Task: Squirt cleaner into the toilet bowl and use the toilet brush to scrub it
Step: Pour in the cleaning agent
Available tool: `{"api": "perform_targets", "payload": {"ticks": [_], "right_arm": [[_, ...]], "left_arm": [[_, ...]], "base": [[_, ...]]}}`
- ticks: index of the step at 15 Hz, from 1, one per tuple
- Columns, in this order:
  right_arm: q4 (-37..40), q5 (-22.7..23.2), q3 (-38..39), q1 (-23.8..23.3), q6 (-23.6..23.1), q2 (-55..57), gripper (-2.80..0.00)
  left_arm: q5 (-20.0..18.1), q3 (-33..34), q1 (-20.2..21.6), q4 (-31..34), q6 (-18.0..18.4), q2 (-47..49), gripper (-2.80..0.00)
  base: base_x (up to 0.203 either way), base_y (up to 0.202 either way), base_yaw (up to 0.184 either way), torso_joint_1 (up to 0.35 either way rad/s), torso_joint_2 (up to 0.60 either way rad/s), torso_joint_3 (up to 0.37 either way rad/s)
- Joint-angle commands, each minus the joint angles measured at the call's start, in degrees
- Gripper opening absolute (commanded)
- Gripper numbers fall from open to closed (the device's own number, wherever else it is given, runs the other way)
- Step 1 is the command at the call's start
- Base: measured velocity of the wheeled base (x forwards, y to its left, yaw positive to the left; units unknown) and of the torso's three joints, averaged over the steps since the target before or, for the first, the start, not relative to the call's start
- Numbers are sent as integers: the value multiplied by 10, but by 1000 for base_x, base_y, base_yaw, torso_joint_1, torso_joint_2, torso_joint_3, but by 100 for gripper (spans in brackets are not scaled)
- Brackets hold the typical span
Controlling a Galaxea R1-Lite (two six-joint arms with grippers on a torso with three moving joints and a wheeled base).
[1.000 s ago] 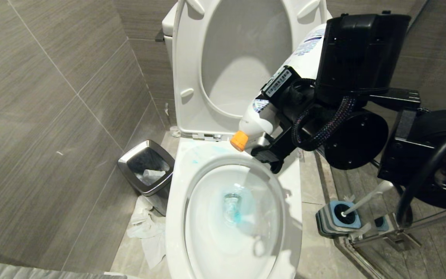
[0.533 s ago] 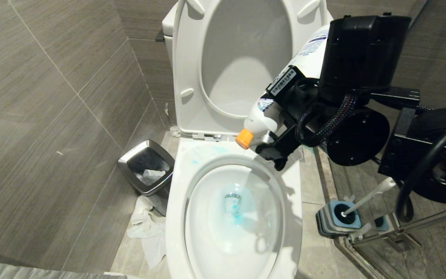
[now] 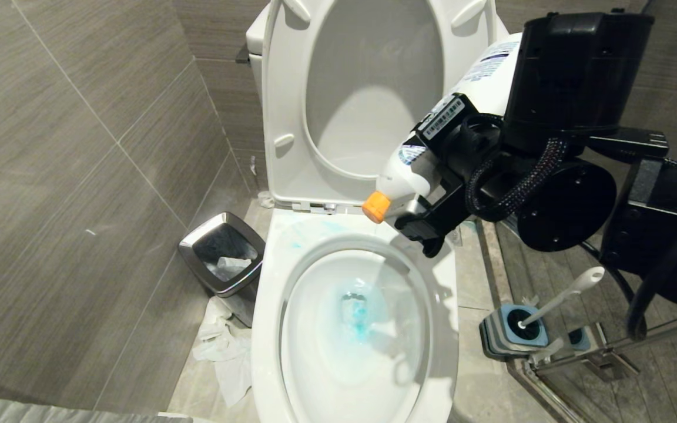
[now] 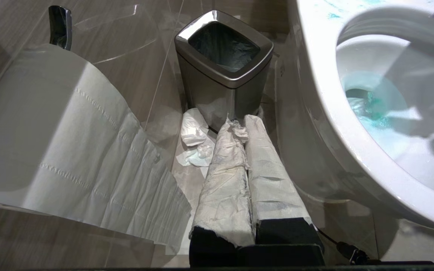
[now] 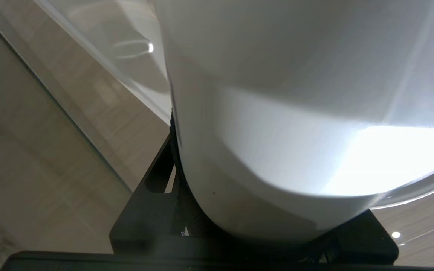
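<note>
Clamping: right gripper [image 3: 432, 197] jaws around cleaner bottle [image 3: 426, 155] | nozzle over toilet bowl [image 3: 444, 294]

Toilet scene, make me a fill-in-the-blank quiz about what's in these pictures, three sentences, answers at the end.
1. The cleaner bottle held by the right gripper has an ______ cap.
2. The water in the toilet bowl is tinted ______.
3. The toilet brush stands in its holder on the floor, untouched, on the robot's ______ side of the toilet.

Missing words: orange; blue; right

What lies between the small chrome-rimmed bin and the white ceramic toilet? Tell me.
Nothing: in the left wrist view only a narrow strip of bare floor tile separates the small chrome-rimmed bin from the white ceramic toilet.
</note>
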Motion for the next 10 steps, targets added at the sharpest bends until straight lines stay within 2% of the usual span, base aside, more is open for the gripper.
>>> {"api": "perform_targets", "payload": {"ticks": [1,4,10], "right_arm": [[0,-3,13,1,10,-15,-280],[1,-3,36,1,70,-34,-280],[2,5,17,15,267,-37,-280]], "left_arm": [[0,4,0,0,0,0,-280],[0,4,0,0,0,0,-280],[0,4,0,0,0,0,-280]], "base": [[0,0,0,0,0,0],[0,0,0,0,0,0],[0,0,0,0,0,0]]}}
